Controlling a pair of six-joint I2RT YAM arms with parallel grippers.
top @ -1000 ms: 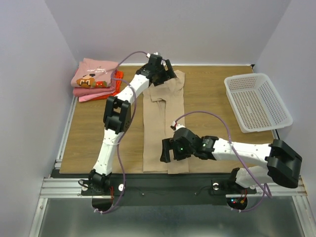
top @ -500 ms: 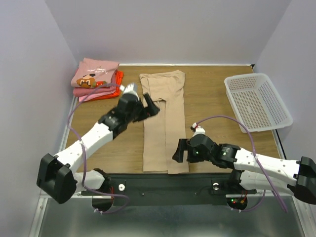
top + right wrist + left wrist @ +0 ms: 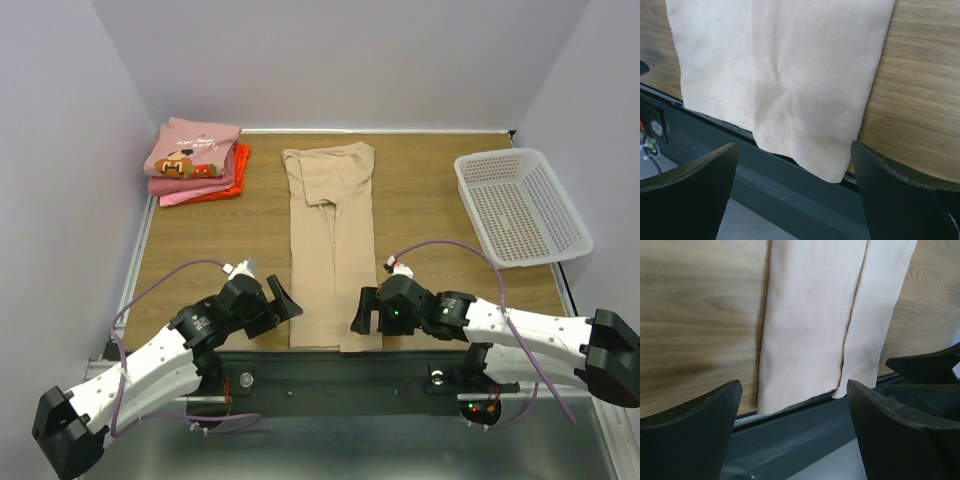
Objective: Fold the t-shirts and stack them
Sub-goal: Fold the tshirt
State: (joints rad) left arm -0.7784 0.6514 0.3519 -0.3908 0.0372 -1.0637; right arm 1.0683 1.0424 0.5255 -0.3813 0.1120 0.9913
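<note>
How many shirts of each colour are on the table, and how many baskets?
Tan shirt: 1
Pink shirts: 3
Orange-red shirt: 1
White basket: 1
Total: 6 things

Folded t-shirt [image 3: 330, 250] lying down the middle of the table [image 3: 210, 250], grippers flanking its near end.
The folded t-shirt is running from the far edge to the near edge, its hem seemingly overhanging the front rail [image 3: 800, 435]. The stack of t-shirts [image 3: 195, 160] is sitting in the far left corner, the basket [image 3: 472, 212] at the far right. The left gripper [image 3: 283, 300] is hovering just left of the hem, the right gripper [image 3: 360, 312] just right.
</note>
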